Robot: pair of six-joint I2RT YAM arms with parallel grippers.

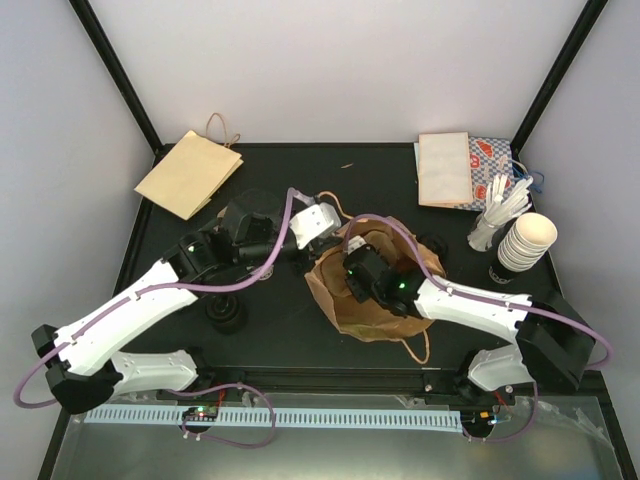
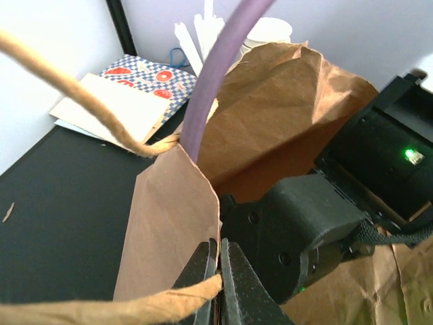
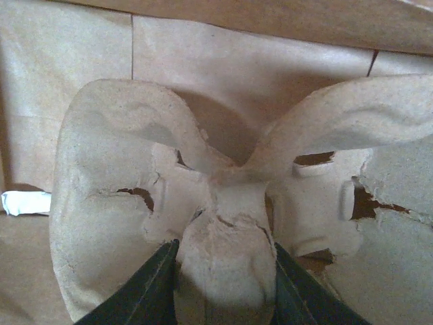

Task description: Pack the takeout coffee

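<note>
Left gripper (image 2: 218, 279) was clamped tight on the rim of the brown paper bag (image 1: 372, 322), paper edge pinched between both fingers, and one twine handle (image 2: 74, 95) ran across just at the fingertips. From above, the same gripper (image 1: 336, 238) sat at the bag's far-left rim and the mouth was open.

Right gripper (image 1: 356, 266) was down inside the bag mouth. On its wrist camera the fingers (image 3: 152, 291) straddled the centre post of the moulded cup carrier (image 3: 122, 169) and pressed on it from both sides, so it was grasping the carrier. Bag paper was all round it and the carrier was tilted against the bag wall.

Takeout coffee: I couldn't pick out the single cup in any view. There was a small white sliver (image 3: 24, 202) at the left inside the bag, beside the carrier, but I couldn't tell what it was.

The stack of cups (image 1: 526, 240) stood at the right edge of the table (image 1: 280, 180), well apart from the bag. A flat spare bag (image 1: 190, 172) lay at the far-left corner. A small dark round thing (image 1: 225, 315) sat near the left arm, unidentifiable.
</note>
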